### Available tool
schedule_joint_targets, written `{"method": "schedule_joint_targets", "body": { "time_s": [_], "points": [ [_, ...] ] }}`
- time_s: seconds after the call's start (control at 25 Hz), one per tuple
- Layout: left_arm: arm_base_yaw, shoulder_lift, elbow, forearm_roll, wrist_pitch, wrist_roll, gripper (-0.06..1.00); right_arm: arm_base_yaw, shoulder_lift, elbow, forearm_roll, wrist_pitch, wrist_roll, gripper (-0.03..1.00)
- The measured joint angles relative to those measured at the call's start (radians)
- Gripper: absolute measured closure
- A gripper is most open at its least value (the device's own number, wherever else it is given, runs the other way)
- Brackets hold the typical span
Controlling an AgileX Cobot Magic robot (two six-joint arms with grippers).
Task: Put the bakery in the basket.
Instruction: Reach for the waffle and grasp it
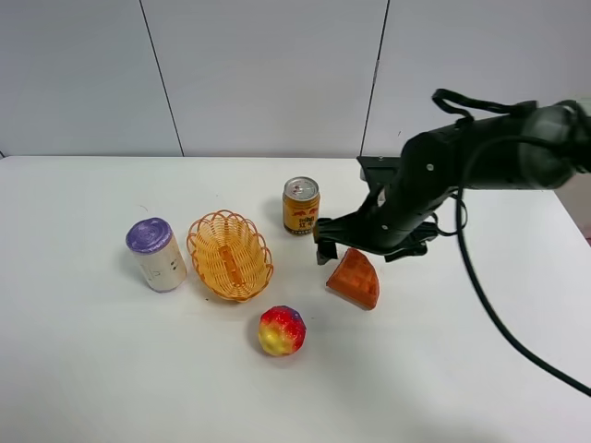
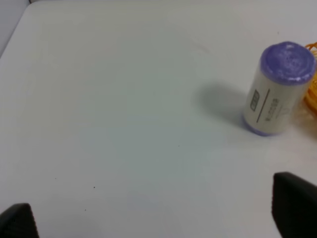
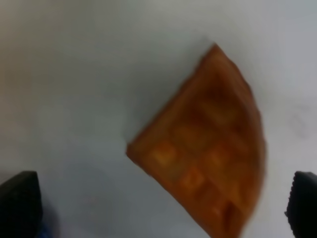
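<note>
While my right gripper hangs over the small orange-brown wedge-shaped toy waffle, I judge the step in hand to be the approach, with the grasp not yet made.

- Right gripper: jaws spread as wide as they go, holding nothing. In the wrist view the two dark fingertips sit at either edge and the waffle fills the space between them, though blurred.
- Waffle: flat on the white table, grid face up. It lies just below my jaws and apart from them; I see no contact.
- Offset: in the wrist view the wedge sits nearer one fingertip than the other, so I am not centred on it.
- Basket: the small oval woven basket, light orange-yellow with a scalloped rim, stands empty, well to the left of the waffle.
- Between and around: an upright yellow drink can stands near my jaws. A rainbow-coloured ball lies in front, between basket and waffle.
- Left gripper: jaws apart, empty, over bare table. A white cylinder with a purple top stands ahead of it.

Next move, as I judge it: centre over the wedge, come down until the fingertips flank its sides, then close. The sloped sides may slip, so I want a grip across the thicker part. The lift must clear the can.
</note>
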Motion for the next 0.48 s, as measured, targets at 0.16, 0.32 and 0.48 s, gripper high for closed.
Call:
{"method": "schedule_joint_targets", "body": {
  "time_s": [0.16, 0.32, 0.48],
  "points": [
    [0.000, 0.000, 0.000, 0.000, 0.000, 0.000, 0.00, 0.004, 0.078, -0.059, -0.038, 0.036, 0.069, -0.03],
    [0.000, 0.000, 0.000, 0.000, 0.000, 0.000, 0.00, 0.004, 0.087, -0.060, -0.061, 0.086, 0.096, -0.03],
    [0.000, 0.000, 0.000, 0.000, 0.000, 0.000, 0.00, -0.019, 0.087, -0.061, -0.063, 0.112, 0.097, -0.03]
  ]
}}
